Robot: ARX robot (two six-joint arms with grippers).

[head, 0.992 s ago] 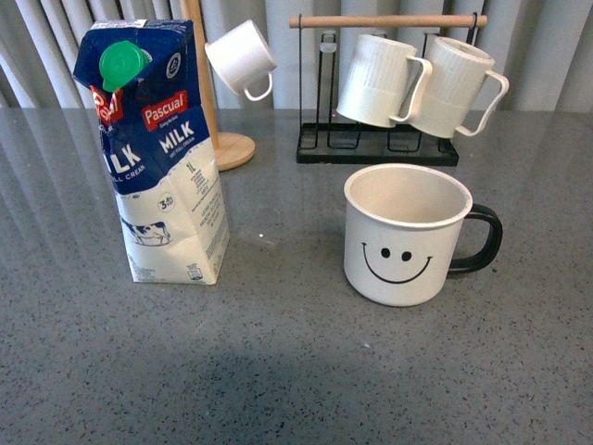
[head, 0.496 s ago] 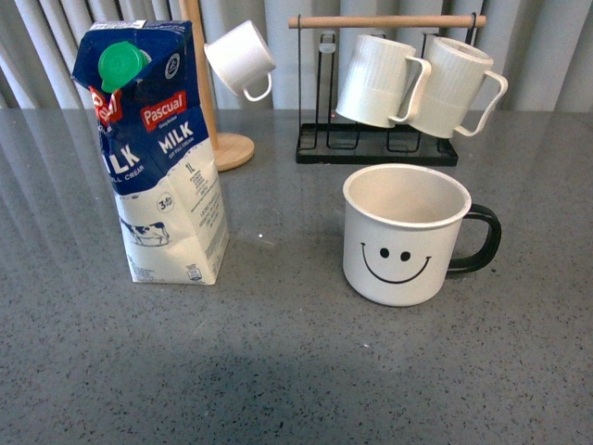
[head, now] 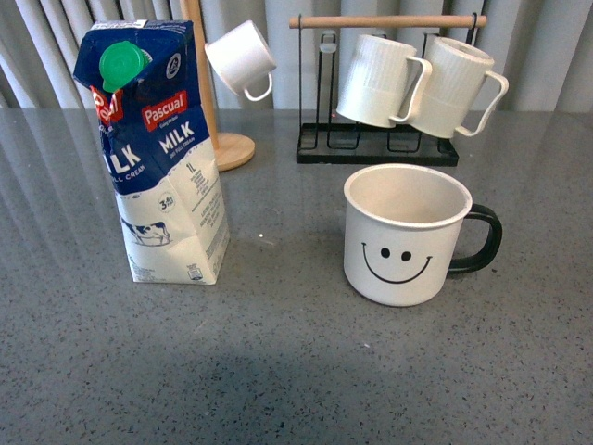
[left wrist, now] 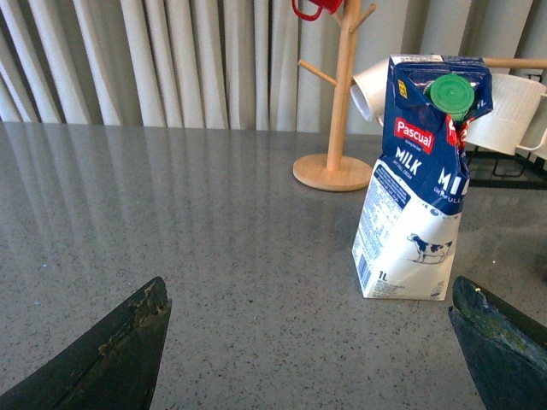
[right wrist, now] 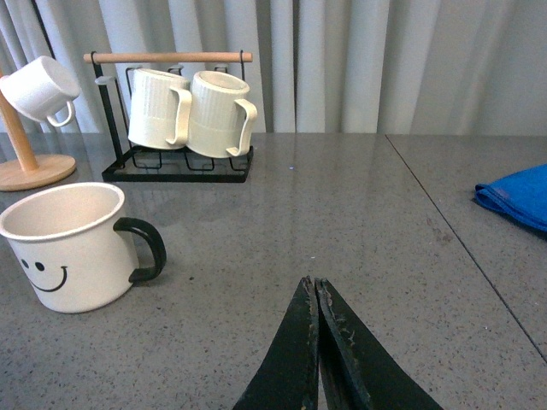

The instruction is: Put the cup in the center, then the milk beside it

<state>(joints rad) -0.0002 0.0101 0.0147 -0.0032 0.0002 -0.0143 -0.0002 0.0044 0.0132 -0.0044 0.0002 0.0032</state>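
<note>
While the left hand (left wrist: 308, 280) gapes, the right hand (right wrist: 314, 280) is clenched

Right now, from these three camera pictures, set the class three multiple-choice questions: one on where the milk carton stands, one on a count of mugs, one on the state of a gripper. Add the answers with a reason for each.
1. In the front view, where does the milk carton stand relative to the smiley cup?
A. to its left
B. to its right
C. directly behind it

2. How many ribbed mugs hang on the black rack?
A. one
B. two
C. four

3. What state is the right gripper in?
A. wide open
B. shut on nothing
C. shut on the cup

Answers:
1 A: the carton is on the left of the front view, apart from the cup.
2 B: two hang side by side on it.
3 B: in the right wrist view its fingers meet, and the cup sits well away from them.
</note>
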